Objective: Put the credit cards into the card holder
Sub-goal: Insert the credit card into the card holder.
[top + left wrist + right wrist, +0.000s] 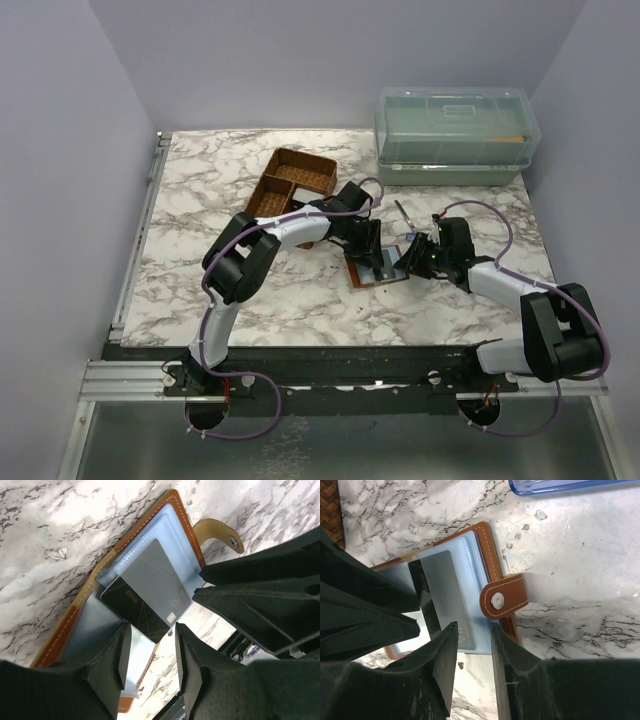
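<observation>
The brown card holder (378,270) lies open on the marble table between both grippers, its clear sleeves up. It also shows in the left wrist view (175,510) and in the right wrist view (487,545), with its snap strap (502,597) unfastened. One dark credit card (132,607) sits partly inside a sleeve, one long edge sticking out; in the right wrist view this card (445,592) looks grey through the plastic. My left gripper (150,652) is open just above that edge. My right gripper (472,645) is open over the sleeve's opposite edge. No other card shows.
A brown divided basket tray (293,182) stands behind the left arm. A clear lidded plastic box (455,135) is at the back right. A thin dark stick tool (403,215) lies behind the card holder.
</observation>
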`<state>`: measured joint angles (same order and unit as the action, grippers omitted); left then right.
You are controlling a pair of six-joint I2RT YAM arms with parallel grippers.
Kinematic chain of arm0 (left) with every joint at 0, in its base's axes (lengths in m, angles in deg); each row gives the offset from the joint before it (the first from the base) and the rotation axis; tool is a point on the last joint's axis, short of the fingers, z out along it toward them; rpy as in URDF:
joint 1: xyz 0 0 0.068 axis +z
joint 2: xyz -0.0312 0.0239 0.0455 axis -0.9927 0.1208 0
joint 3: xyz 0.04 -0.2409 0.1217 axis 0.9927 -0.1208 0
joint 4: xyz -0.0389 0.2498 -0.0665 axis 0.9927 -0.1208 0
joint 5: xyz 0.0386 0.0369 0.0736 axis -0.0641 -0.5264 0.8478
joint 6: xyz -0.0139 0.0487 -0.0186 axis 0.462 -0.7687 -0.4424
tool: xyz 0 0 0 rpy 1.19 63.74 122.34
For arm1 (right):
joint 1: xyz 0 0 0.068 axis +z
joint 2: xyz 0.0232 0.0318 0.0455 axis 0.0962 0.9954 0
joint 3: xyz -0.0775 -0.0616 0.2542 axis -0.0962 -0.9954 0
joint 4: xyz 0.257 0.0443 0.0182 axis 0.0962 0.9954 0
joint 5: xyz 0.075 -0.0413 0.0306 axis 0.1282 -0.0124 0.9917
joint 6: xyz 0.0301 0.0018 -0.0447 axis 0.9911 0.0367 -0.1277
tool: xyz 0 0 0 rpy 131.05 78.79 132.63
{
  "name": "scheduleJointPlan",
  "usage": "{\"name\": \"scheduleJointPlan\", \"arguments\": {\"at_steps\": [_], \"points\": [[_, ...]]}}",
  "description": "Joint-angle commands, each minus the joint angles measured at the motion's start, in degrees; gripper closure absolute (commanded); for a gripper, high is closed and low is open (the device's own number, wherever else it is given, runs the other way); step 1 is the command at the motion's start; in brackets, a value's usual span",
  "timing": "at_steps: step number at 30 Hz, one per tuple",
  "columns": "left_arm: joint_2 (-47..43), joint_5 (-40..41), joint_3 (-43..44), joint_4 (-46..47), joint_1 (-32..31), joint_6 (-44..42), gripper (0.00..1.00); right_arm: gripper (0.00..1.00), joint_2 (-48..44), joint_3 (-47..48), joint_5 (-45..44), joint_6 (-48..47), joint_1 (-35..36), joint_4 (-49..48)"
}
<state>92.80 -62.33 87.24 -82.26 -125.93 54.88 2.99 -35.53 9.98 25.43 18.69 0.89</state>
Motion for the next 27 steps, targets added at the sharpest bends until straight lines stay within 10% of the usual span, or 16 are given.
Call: {"name": "scheduleJointPlan", "arguments": {"at_steps": [1,27], "points": [[3.3,-1.7,2.6,-1.8,-0.6,0.4,0.55,0.63,-1.0,-0.6,-0.5,-0.3,0.2,0.3],[2.6,-2.5,3.1,1.2,-1.1,3.2,0.56,0.71,2.1,-0.1,3.6,-0.2,0.1,-3.0]]}}
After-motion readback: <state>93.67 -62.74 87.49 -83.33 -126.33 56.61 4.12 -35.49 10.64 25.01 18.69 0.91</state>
